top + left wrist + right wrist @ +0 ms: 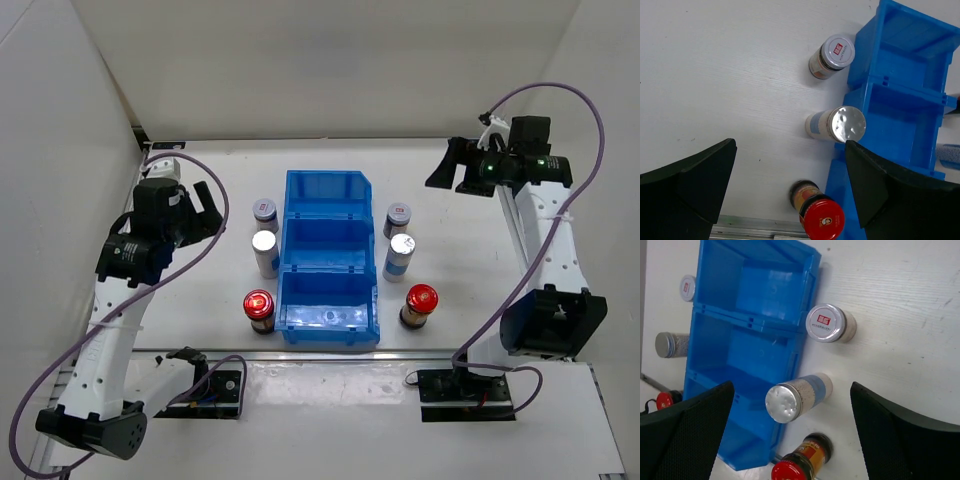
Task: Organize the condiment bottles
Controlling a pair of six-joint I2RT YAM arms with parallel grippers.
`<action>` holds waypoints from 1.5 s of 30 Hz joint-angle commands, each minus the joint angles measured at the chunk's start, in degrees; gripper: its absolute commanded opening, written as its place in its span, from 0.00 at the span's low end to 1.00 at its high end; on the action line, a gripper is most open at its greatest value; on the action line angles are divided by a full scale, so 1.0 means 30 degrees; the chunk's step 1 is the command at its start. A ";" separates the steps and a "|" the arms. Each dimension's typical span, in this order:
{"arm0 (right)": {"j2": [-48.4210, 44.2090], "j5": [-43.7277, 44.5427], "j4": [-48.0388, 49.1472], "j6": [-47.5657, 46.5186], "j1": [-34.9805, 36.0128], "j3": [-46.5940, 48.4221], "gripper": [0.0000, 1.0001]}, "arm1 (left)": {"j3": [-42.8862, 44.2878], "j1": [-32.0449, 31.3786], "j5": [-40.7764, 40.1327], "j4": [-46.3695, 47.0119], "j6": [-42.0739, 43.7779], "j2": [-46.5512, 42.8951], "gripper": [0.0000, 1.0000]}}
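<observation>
Both arms bend over the table. The left gripper (207, 212) hangs left of the bin (327, 181) and the right gripper (447, 168) right of it, both spread wide and empty. Bottles (265, 253) stand three along each side of the bin.

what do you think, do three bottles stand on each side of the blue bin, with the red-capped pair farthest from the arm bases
No: the top external view shows the red-capped pair nearest the arm bases, not farthest. The rest of the statement holds.
</observation>
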 commanded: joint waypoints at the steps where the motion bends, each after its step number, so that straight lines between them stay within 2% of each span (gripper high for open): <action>1: -0.0314 0.2257 0.0060 0.0653 -0.0056 0.1488 1.00 | -0.0101 -0.0636 -0.0007 0.0101 0.1007 -0.0453 1.00; 2: -0.0140 0.5382 -0.0313 0.5363 -0.0056 0.1807 1.00 | -0.0101 -0.0639 -0.0007 0.0103 0.1009 -0.0453 1.00; 3: 0.0036 0.9212 -0.3014 0.8020 -0.1158 0.2042 1.00 | -0.0275 -0.0639 -0.0007 0.0306 0.1009 -0.0453 1.00; 4: 0.0037 0.8061 -0.3360 0.8859 -0.2155 0.1813 1.00 | -0.0277 -0.0639 0.0167 0.0483 0.0806 -0.0453 1.00; 5: -0.0282 0.5034 -0.2754 0.8461 -0.3412 0.1056 1.00 | -0.0741 -0.0639 0.0516 0.0890 0.0804 -0.0453 1.00; 6: -0.0546 0.2045 -0.0544 0.8892 -0.5600 -0.1417 1.00 | -0.0948 -0.0639 0.0781 0.1126 0.0630 -0.0453 1.00; 7: -0.1099 -0.0131 0.0725 1.0144 -0.6347 -0.2775 1.00 | -0.1125 -0.0639 0.1364 0.1361 0.0628 -0.0453 1.00; 8: -0.1279 -0.4562 0.2594 1.1287 -0.7225 -0.4239 1.00 | -0.1300 -0.0639 0.1601 0.1537 0.0628 -0.0453 1.00; 9: -0.1281 -0.6781 0.5223 1.2459 -0.7234 -0.5820 1.00 | -0.1302 -0.0639 0.1604 0.1539 0.0860 -0.0453 1.00; 10: -0.1281 -0.7761 0.9716 1.4762 -0.7234 -0.7924 1.00 | -0.1302 -0.0639 0.1604 0.1539 0.0862 -0.0453 1.00; 12: -0.1281 -0.6929 0.9181 1.3857 -0.6799 -0.7394 1.00 | -0.1478 -0.0639 0.1343 0.1715 0.1067 -0.0629 1.00; 13: -0.1281 -0.4311 0.6855 1.2572 -0.6301 -0.6548 1.00 | -0.1478 -0.0639 0.0934 0.1715 0.1068 -0.0832 1.00; 14: -0.0904 -0.2544 0.5440 0.9658 -0.4672 -0.4190 1.00 | -0.1478 -0.0639 0.0930 0.1715 0.1068 -0.0834 1.00; 16: 0.0612 0.1001 0.1845 0.7150 -0.2644 -0.1630 1.00 | -0.1973 -0.0639 0.0666 0.1715 0.1243 -0.1037 1.00; 17: 0.1232 0.2585 0.0952 0.6269 -0.0894 -0.0544 1.00 | -0.2150 -0.0639 0.0463 0.1715 0.1243 -0.1039 1.00; 18: 0.2486 0.5559 0.0247 0.5129 -0.0064 0.1265 1.00 | -0.2384 -0.0639 0.0461 0.1715 0.1243 -0.1039 1.00; 20: 0.3868 0.7485 -0.1833 0.4854 0.1551 0.2944 1.00 | -0.2386 -0.0639 0.0227 0.1715 0.1243 -0.1039 1.00; 22: 0.6211 0.8015 -0.3848 0.4387 0.2573 0.5601 1.00 | -0.2386 -0.0639 0.0024 0.1510 0.1243 -0.1039 1.00; 24: 0.7937 0.9448 -0.4649 0.3979 0.3600 0.6960 1.00 | -0.2562 -0.0639 0.0022 0.1510 0.1243 -0.1039 1.00; 26: 0.9577 1.2106 -0.5584 0.3073 0.5359 0.8567 1.00 | -0.2970 -0.0639 0.0022 0.1510 0.1417 -0.1039 1.00; 28: 1.0842 1.3113 -0.6319 0.2803 0.6616 0.9773 1.00 | -0.2972 -0.0639 0.0022 0.1336 0.1419 -0.1039 1.00; 29: 1.1979 1.3553 -0.7164 0.2803 0.6885 1.1055 1.00 | -0.2972 -0.0639 0.0022 0.1334 0.1419 -0.0778 1.00; 33: 1.3542 1.3821 -0.7875 0.2977 0.7356 1.2443 1.00 | -0.2972 -0.0639 0.0403 0.1334 0.1419 -0.0163 1.00; 40: 1.4421 1.3618 -0.8051 0.3359 0.7356 1.2269 1.00 | -0.2796 -0.0639 0.0608 0.1160 0.1419 0.0191 1.00; 45: 1.4627 1.2884 -0.7494 0.2949 0.7180 1.0836 0.97 | -0.2796 -0.0639 0.0784 0.1158 0.1419 0.0191 1.00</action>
